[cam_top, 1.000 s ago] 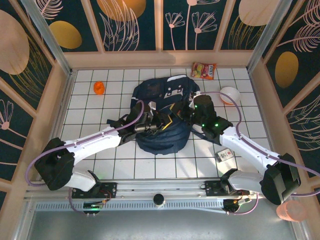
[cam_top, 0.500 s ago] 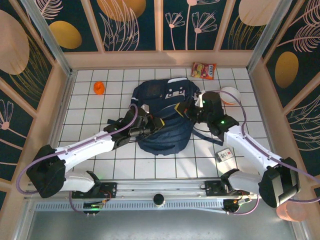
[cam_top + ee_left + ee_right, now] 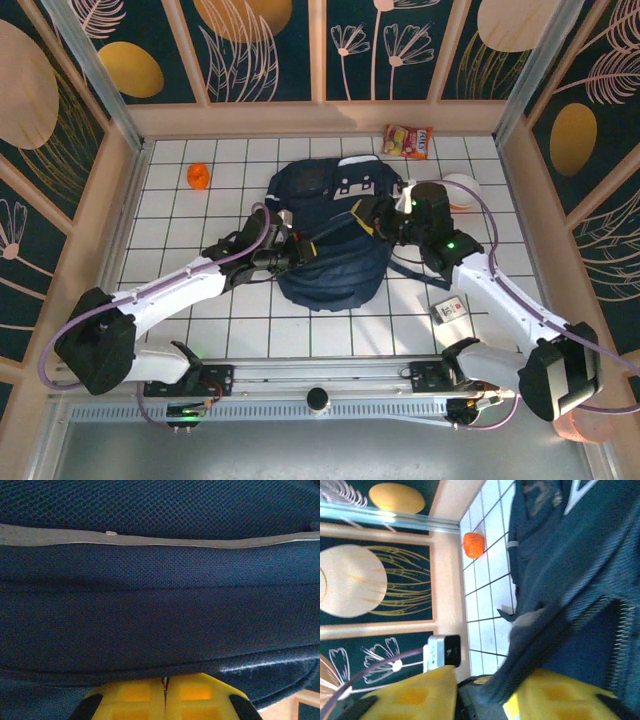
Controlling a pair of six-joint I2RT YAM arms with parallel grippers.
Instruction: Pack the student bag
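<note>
— White-tiled table (image 3: 170,230), student bag (image 3: 330,285) at its middle (we judge we're opening its mouth). Our left pincer (image 3: 290,253) is shut at its edge.
— Our right pincer (image 3: 368,213) gapes partly, cloth between; next we must clamp firmly.

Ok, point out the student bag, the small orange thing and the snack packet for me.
student bag (image 3: 335,275), top external view, on its navy lower panel.
small orange thing (image 3: 198,176), top external view, on its middle.
snack packet (image 3: 408,141), top external view, on its printed front.
</note>
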